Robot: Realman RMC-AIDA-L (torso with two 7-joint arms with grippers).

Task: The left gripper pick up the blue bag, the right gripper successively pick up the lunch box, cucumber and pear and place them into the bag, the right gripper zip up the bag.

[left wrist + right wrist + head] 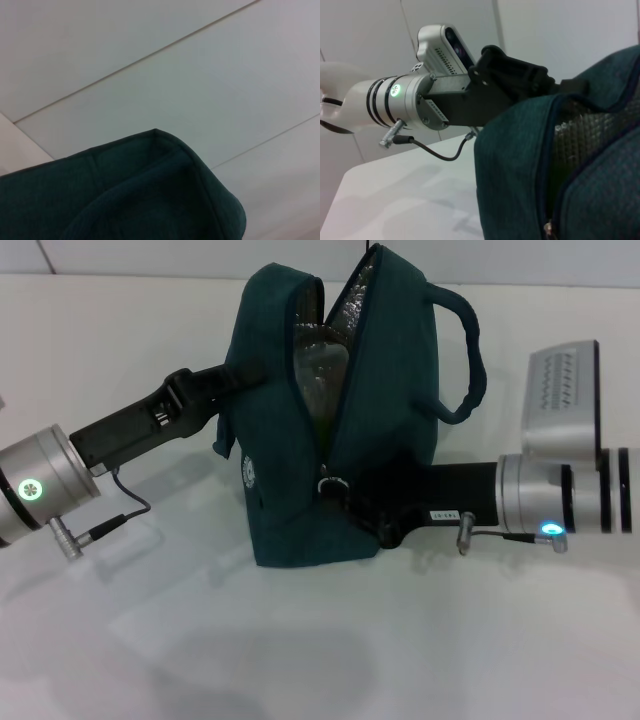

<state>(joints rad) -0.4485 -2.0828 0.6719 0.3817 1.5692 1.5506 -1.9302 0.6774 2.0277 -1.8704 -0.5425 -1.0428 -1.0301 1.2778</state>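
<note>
Zipper gap on the dark teal fabric bag (300,510) gaped wide; my left gripper (232,378) clamped its rim, my right gripper (362,502) pinched the zipper pull (334,483), white table (300,660) roomy around.

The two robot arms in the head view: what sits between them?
The blue bag stands between them on the white table, its zip partly open. The left end effector meets its upper edge, the right end effector its lower front.

A white table (300,660) — bare and smooth — with a pale panelled wall (150,75) behind
</note>
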